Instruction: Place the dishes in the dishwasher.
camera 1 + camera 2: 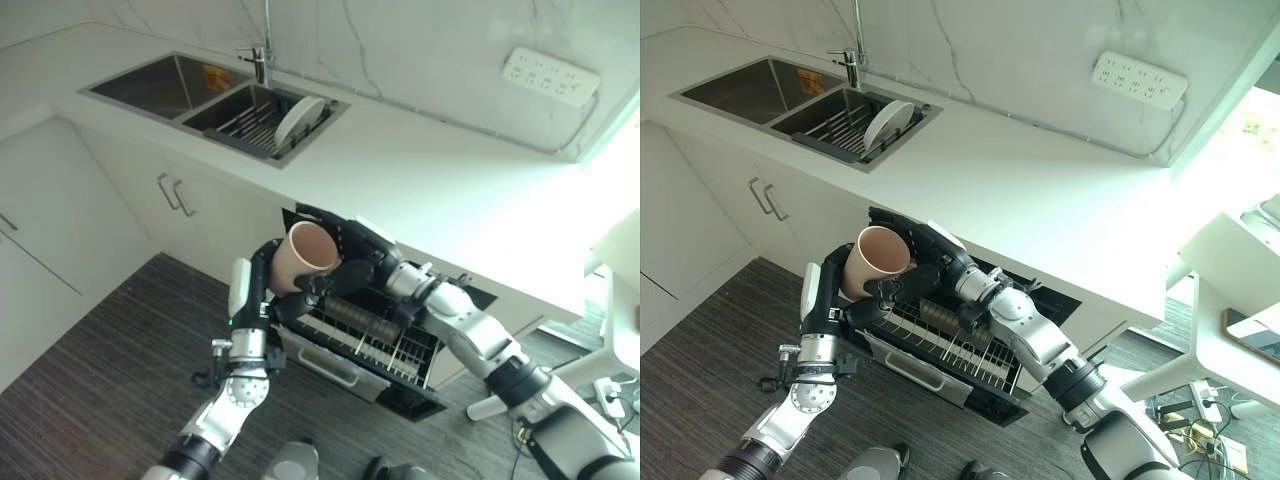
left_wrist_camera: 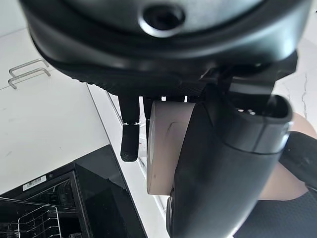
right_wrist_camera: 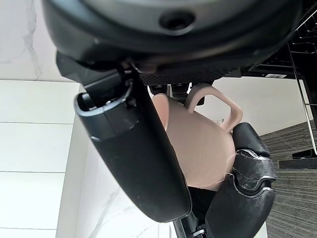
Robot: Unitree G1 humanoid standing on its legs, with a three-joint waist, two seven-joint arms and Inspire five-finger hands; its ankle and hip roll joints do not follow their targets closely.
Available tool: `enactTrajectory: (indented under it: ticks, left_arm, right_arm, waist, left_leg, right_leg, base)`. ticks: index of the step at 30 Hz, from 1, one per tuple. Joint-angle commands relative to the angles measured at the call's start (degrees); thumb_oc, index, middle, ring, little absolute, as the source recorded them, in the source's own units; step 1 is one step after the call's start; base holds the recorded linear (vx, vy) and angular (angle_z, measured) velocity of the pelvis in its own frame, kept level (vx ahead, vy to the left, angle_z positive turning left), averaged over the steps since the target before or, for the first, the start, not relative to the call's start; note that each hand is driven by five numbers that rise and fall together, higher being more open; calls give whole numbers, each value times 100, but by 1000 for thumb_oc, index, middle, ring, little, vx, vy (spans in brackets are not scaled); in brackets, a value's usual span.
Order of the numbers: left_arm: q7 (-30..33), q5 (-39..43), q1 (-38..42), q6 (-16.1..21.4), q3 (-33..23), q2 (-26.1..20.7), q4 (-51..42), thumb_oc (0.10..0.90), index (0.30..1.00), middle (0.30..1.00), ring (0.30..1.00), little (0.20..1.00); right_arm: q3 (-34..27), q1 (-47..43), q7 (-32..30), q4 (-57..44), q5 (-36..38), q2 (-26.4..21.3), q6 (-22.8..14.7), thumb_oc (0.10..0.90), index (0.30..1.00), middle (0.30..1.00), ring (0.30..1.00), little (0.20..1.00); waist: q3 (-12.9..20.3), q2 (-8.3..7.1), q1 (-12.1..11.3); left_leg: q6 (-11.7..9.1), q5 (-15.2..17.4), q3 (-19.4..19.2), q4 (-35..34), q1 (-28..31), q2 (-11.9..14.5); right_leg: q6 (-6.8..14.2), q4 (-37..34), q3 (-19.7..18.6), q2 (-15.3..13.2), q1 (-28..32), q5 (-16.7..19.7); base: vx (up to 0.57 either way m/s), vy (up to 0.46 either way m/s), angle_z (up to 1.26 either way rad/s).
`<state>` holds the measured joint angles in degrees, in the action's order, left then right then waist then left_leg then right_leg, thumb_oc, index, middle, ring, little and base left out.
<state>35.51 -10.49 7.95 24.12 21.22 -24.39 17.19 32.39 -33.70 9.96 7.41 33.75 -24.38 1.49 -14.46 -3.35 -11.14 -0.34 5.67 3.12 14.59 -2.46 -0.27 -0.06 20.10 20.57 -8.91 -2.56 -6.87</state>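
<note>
Pink mug [image 1: 303, 256] held in air above open dishwasher [image 1: 372, 340], mouth tilted up toward camera, handle visible in right wrist view. Left hand [image 1: 262, 275] curled round mug from robot's left side, thumb and fingers wrapping body. Right hand [image 1: 345, 262] also curled on mug from opposite side, fingers against its wall. Dishwasher rack [image 1: 385, 345] pulled out below mug, dark cylindrical item lying in it. White plate [image 1: 299, 119] standing upright in sink [image 1: 150, 85] drainer, well apart on desk [image 1: 430, 180].
</note>
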Motion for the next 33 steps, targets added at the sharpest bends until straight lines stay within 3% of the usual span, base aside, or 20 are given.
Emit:
enactTrajectory:
  ticks: [1, 2, 19, 26, 27, 28, 33]
  left_arm:
    - [-72, -461, 545, 441, 511, -12, -529, 400, 300, 300, 300, 300]
    - [-85, -466, 550, 421, 503, -7, -549, 400, 300, 300, 300, 300]
    - [-229, -272, 595, 572, 455, -57, -633, 400, 300, 300, 300, 300]
    - [-838, 327, 606, 484, 471, -5, -899, 400, 300, 300, 300, 300]
    - [-874, 442, 603, 441, 478, 23, -921, 533, 500, 500, 500, 500]
    - [-880, 481, 601, 405, 476, 36, -938, 800, 900, 900, 900, 900]
    - [-788, 551, 535, 283, 444, 81, -959, 800, 900, 900, 900, 900]
  right_arm:
    - [-34, -578, 273, -511, 47, 627, -795, 458, 387, 387, 387, 387]
    - [-36, -584, 287, -515, -95, 622, -767, 400, 300, 300, 300, 300]
    - [175, -839, 480, -543, -626, 291, -633, 400, 300, 300, 300, 300]
    - [128, -865, 356, -533, -888, 185, -633, 400, 300, 300, 300, 300]
    - [105, -863, 296, -532, -850, 180, -655, 400, 300, 300, 300, 300]
    - [74, -850, 254, -542, -849, 182, -652, 400, 300, 300, 300, 300]
    - [-114, -749, -83, -537, -812, 148, -730, 400, 300, 300, 300, 300]
  waist:
    - [297, -37, -49]
    - [297, -41, -49]
    - [283, -118, -85]
    - [272, -118, -83]
    - [268, -112, -80]
    - [266, -109, -74]
    - [258, -87, -54]
  left_leg:
    - [-66, 560, -411, 260, 4, 246]
    - [-66, 561, -409, 260, 1, 243]
    - [-68, 560, -361, 260, 1, 222]
    - [-59, 555, -331, 260, 1, 211]
    - [-61, 552, -332, 260, -1, 209]
    - [-60, 554, -333, 260, 0, 208]
    - [-58, 556, -345, 260, 4, 204]
  right_leg:
    - [610, -291, -371, -275, 411, -245]
    - [611, -291, -374, -274, 409, -245]
    - [611, -291, -365, -267, 422, -242]
    - [610, -291, -368, -260, 419, -231]
    - [611, -291, -367, -265, 420, -230]
    - [613, -291, -367, -266, 419, -231]
    - [616, -291, -378, -268, 415, -227]
  base:
    - [0, 0, 0]
    - [0, 0, 0]
    - [2, -4, 0]
    - [0, 0, 0]
    - [0, 0, 0]
    - [0, 0, 0]
    - [0, 0, 0]
